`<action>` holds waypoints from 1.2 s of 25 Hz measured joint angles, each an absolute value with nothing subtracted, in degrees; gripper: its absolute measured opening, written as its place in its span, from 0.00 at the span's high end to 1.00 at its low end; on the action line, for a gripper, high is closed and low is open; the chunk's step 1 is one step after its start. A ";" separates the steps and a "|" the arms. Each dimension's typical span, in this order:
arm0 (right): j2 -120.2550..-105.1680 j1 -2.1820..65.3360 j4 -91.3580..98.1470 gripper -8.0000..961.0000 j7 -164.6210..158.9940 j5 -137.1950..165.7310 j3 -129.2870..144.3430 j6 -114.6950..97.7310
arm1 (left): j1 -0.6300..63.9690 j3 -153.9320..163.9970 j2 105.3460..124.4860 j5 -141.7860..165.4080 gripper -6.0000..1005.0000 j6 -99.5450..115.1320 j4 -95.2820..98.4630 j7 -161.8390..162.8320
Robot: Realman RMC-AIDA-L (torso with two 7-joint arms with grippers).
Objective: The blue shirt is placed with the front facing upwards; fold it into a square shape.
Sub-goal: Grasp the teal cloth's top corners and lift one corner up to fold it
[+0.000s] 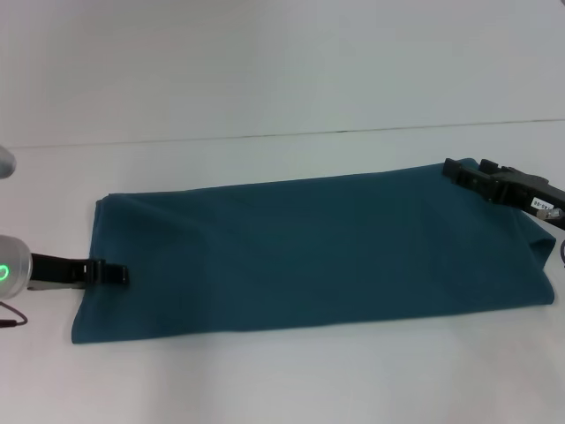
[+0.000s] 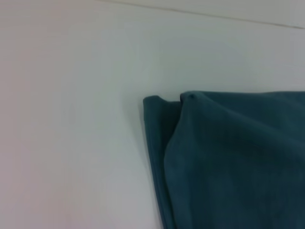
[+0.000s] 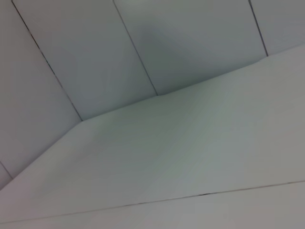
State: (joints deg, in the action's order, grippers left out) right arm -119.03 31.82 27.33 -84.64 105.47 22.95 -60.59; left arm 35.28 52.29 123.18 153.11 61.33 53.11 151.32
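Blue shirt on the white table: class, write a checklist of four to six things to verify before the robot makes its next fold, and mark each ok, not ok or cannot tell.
1. The blue shirt lies in a long folded band: ok.
2. Folded to a square: not ok, still long.
3. Left pincer at the shirt's left edge: ok; grip on cloth: cannot tell.
4. Right pincer at the far right corner: ok; grip: cannot tell.
5. Left end layers aligned in the left wrist view: not ok, one layer sticks out.
6. The table beside the shirt flat: ok.

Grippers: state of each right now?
Left gripper: at the blue shirt's left edge; grip cannot be told.
Right gripper: at its far right corner; cannot be told.
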 joint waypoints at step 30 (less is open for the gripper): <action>-119.16 31.57 27.33 0.19 -85.28 104.90 23.04 -60.64 | 35.71 56.46 124.27 148.54 0.93 65.63 59.35 149.80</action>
State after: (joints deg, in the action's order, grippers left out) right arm -119.16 31.57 27.33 -85.28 104.90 23.04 -60.64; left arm 35.71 56.46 124.27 148.54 65.63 59.35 149.80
